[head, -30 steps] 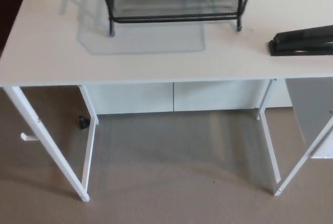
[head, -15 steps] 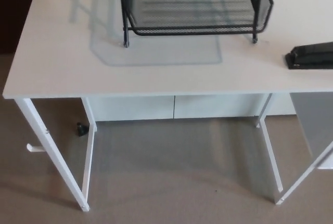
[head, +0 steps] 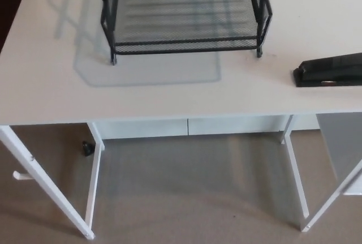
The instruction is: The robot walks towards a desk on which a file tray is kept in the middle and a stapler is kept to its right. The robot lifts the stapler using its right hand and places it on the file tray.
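Observation:
A black wire-mesh file tray [head: 184,45] stands on short legs in the middle of the white desk [head: 158,94]; its top is cut off by the picture's upper edge. To its right a black stapler [head: 329,70] lies flat on the desk, its right end running out of the picture. Neither of my hands shows in the head view.
The desk's front edge crosses the picture about halfway down. Under it are white slanted legs [head: 48,184] at the left and right, a white back panel and grey carpet [head: 192,193]. A small dark object [head: 87,148] sits on the floor by the inner left leg.
The whole picture has shifted: the camera has moved, so the desk, tray and stapler now sit lower and further left in the frame. Nothing on the desk has moved.

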You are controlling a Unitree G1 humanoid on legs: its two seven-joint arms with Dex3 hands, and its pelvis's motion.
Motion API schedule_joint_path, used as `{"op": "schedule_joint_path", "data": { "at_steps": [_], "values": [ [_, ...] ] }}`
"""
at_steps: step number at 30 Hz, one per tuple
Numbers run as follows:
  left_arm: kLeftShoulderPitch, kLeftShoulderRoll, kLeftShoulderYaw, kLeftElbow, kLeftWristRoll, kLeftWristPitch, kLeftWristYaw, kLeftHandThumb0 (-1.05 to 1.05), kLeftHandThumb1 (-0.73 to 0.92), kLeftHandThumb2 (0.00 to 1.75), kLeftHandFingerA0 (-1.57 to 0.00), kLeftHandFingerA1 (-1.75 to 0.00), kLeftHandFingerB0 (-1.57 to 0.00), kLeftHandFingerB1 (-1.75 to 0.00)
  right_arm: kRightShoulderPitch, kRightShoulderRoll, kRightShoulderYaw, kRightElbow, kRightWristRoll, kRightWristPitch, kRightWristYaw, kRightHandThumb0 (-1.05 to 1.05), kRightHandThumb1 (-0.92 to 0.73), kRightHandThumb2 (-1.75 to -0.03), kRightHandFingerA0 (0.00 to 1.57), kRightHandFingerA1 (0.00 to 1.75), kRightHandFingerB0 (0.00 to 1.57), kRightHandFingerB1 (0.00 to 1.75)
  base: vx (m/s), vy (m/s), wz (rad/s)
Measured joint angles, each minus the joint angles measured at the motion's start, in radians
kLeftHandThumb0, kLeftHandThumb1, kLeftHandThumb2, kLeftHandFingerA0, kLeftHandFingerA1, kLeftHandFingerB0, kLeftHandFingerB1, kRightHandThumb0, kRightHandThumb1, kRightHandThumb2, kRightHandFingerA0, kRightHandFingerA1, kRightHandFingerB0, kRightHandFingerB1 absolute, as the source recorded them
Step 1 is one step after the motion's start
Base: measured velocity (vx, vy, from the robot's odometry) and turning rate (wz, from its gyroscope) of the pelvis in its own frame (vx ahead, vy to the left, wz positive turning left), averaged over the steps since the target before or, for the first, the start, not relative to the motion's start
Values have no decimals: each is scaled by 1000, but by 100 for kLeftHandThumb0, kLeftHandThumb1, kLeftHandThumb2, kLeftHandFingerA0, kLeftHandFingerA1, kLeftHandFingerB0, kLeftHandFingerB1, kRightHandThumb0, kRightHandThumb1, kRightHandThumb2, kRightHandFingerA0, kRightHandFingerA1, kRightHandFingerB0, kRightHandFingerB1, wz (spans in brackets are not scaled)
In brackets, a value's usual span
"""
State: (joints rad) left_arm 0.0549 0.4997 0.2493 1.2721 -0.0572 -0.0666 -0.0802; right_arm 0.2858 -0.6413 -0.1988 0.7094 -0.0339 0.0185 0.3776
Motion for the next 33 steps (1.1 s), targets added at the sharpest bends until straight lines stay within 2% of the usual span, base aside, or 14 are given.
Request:
{"op": "schedule_joint_path", "data": {
  "at_steps": [3,4,6,7,8,12,13,20,21,25,27,30,31,33],
  "values": [
    [2,0,-2,-1,1,0,1,-86,78,132,-11,-74,-9,-65,3,1,-2,6,0,-3,-4,-63,-56,-57,40,48,13,30,32,28,-6],
    [2,0,-2,0,1,0,1,-86,78,132,-9,-73,-10,-64,7,1,-3,5,0,-8,-8,-71,-49,-85,34,54,6,36,35,64,-8],
    [2,0,-2,4,1,0,1,-86,80,133,-11,-74,-9,-65,19,0,-3,-4,-1,-12,-11,-67,-61,-58,35,44,10,28,55,122,-4],
    [3,0,-4,6,2,0,1,-85,78,132,-10,-73,-9,-64,21,0,-3,-8,-1,-10,-9,-38,-36,-95,2,51,0,50,64,158,-8],
    [4,0,-3,7,2,0,1,-86,78,132,-13,-75,-7,-66,20,-1,0,-12,-2,-4,-9,-69,-43,-83,5,48,5,33,48,187,-13],
    [-1,5,-3,7,2,0,4,-87,77,132,-14,-75,-7,-66,8,-3,8,-18,-2,12,3,-65,-40,-83,0,44,5,32,53,278,5],
    [-1,6,-4,7,2,0,4,-86,77,131,-13,-74,-8,-66,7,-2,8,-12,0,13,8,-67,-46,-81,24,55,6,31,111,105,8],
    [7,6,1,4,0,0,3,-87,77,131,-14,-76,-8,-67,-15,-4,11,35,1,5,29,-77,-46,-84,7,48,4,32,93,-37,6],
    [8,6,1,1,1,0,3,-88,92,112,-21,-84,-13,-72,-15,-6,16,31,-2,5,28,-37,-38,-96,3,52,0,50,75,-132,10],
    [13,0,0,3,1,0,4,-87,77,131,-11,-74,-9,-65,0,2,8,-9,3,8,28,-37,-40,-96,2,51,0,51,42,-257,5],
    [11,-6,0,6,0,0,2,-84,79,132,-12,-73,-6,-65,-5,-3,-4,-2,4,8,26,-66,-41,-81,2,45,7,29,40,-216,1],
    [10,-7,-7,8,3,0,3,-89,77,130,-15,-75,-11,-67,-13,-5,-6,10,3,10,25,-63,-58,-59,24,48,10,27,12,-67,2],
    [10,-7,-7,9,3,0,3,-86,78,132,-11,-74,-9,-65,-13,-5,-6,13,3,9,24,-37,-39,-96,2,51,0,51,0,0,0],
    [11,-7,-5,9,2,0,3,-86,78,132,-11,-74,-9,-65,-11,-4,-8,13,3,5,22,-37,-39,-96,2,51,0,51,0,0,0]
  ]
}}
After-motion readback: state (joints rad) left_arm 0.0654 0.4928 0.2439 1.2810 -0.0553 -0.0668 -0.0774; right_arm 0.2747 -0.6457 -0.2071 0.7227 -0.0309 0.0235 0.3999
